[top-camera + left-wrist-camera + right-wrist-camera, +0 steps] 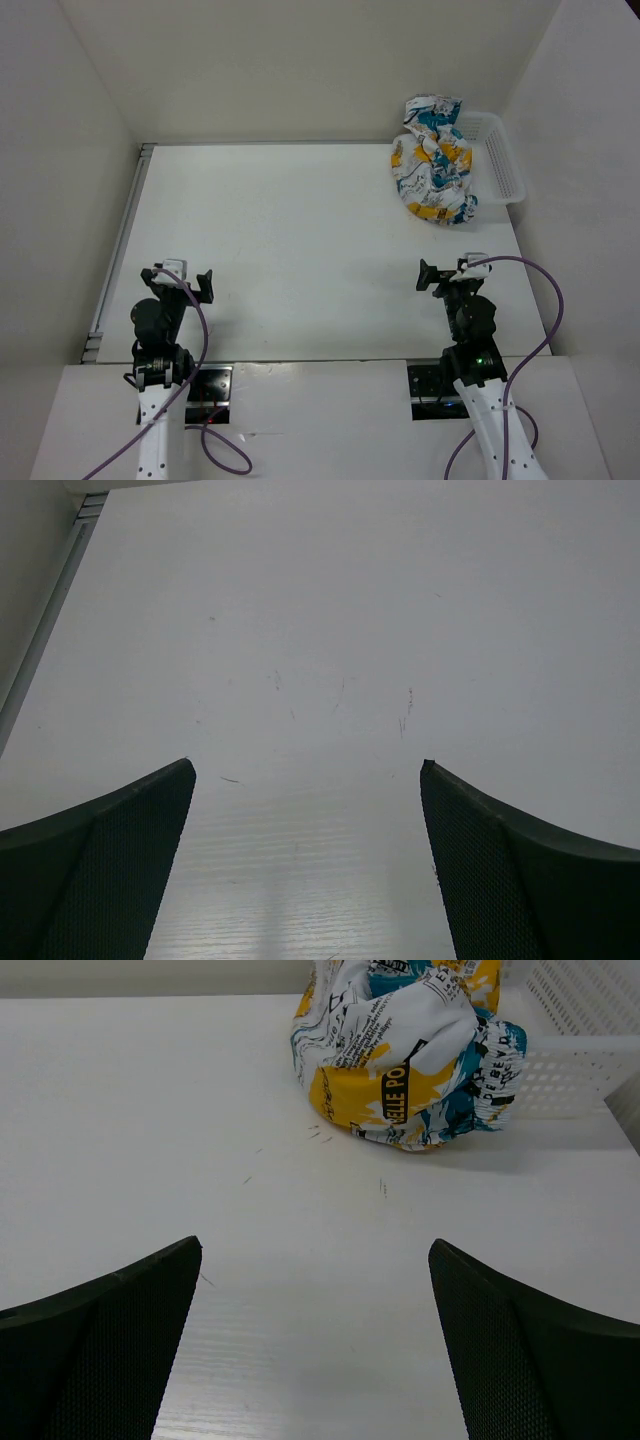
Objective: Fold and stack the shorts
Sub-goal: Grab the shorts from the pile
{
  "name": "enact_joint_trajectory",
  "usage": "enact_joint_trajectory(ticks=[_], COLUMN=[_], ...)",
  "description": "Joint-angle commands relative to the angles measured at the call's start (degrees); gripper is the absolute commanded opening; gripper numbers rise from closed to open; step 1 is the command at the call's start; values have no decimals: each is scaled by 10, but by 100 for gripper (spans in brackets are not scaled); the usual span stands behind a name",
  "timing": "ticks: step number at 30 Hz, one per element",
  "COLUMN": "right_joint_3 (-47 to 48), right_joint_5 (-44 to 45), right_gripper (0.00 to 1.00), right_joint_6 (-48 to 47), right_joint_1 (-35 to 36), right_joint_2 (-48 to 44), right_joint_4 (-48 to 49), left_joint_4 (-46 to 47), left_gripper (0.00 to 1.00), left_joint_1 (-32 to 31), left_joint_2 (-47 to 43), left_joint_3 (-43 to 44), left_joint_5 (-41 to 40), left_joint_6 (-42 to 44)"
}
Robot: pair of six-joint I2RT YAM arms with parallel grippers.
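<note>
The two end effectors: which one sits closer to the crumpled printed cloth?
The right end effector: the shorts lie bunched straight ahead of it, while the left end effector is far across the table.

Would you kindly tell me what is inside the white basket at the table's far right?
Crumpled shorts cover one side of the basket and spill onto the table. The rest shows only bare mesh. Anything beneath the shorts is covered.
</note>
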Motion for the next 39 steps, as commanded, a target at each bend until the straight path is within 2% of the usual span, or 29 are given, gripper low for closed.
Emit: enact_joint_trajectory(ticks=[1, 12, 14, 15, 16, 20, 21, 22, 23, 24, 27, 33, 39], right_joint_3=[-26, -26, -20, -20, -12, 24, 31, 31, 25, 12, -5, -11, -5], right_joint_5=[5, 5, -22, -56, -165, -333, -376, -410, -424, -409, -352, -376, -356], right_gripper=[99, 99, 99, 99, 99, 99, 99, 100, 100, 100, 100, 100, 100], right_joint_6=[7, 7, -11, -75, -158, -307, -393, -592, -650, -660, -591, -622, -647], right_joint_1=[2, 2, 2, 2, 2, 2, 2, 2, 2, 2, 2, 2, 2], right_joint_2=[-4, -4, -4, -4, -4, -4, -4, -4, -4, -4, -4, -4, -4], right_joint_4=[29, 29, 29, 29, 29, 8, -54, -88, -114, -114, -54, -10, 56], left_joint_4=[18, 18, 18, 18, 18, 18, 18, 18, 18, 18, 18, 18, 18], left_gripper=[100, 100, 100, 100, 100, 100, 100, 100, 100, 100, 100, 100, 100], left_joint_1=[0, 0, 0, 0, 0, 0, 0, 0, 0, 0, 0, 0, 0], left_joint_2=[-11, -11, -11, -11, -11, -11, -11, -11, -11, -11, -11, -11, -11], left_joint_3=[-13, -13, -13, -13, -13, -13, -13, -13, -13, -13, -13, -13, -13], left_joint_5=[11, 11, 11, 11, 11, 11, 11, 11, 11, 11, 11, 11, 11], left_joint_6=[2, 2, 2, 2, 2, 2, 2, 2, 2, 2, 2, 2, 2])
